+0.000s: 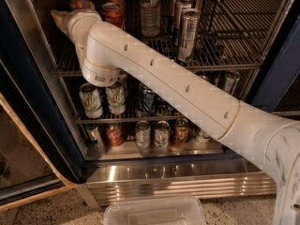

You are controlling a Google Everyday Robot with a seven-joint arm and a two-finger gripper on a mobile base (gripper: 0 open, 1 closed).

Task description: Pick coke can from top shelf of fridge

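Several red coke cans (pixel 114 12) stand at the back left of the top shelf (pixel 225 55), a grey wire rack in the open fridge (pixel 281 64). Another red can (pixel 79 2) stands just behind the arm's end. My white arm (pixel 168 88) reaches in from the lower right across the shelves. My gripper (pixel 58 18) is at the far left of the top shelf, just in front of the leftmost red cans. Most of it is hidden behind the arm's wrist.
Tall slim silver cans (pixel 189 32) and a clear bottle (pixel 150 13) stand mid-shelf. Lower racks hold white-and-green cans (pixel 90 100) and mixed cans (pixel 161 134). The glass door (pixel 23 163) is open on the left. A clear plastic bin (pixel 154 211) sits on the floor in front.
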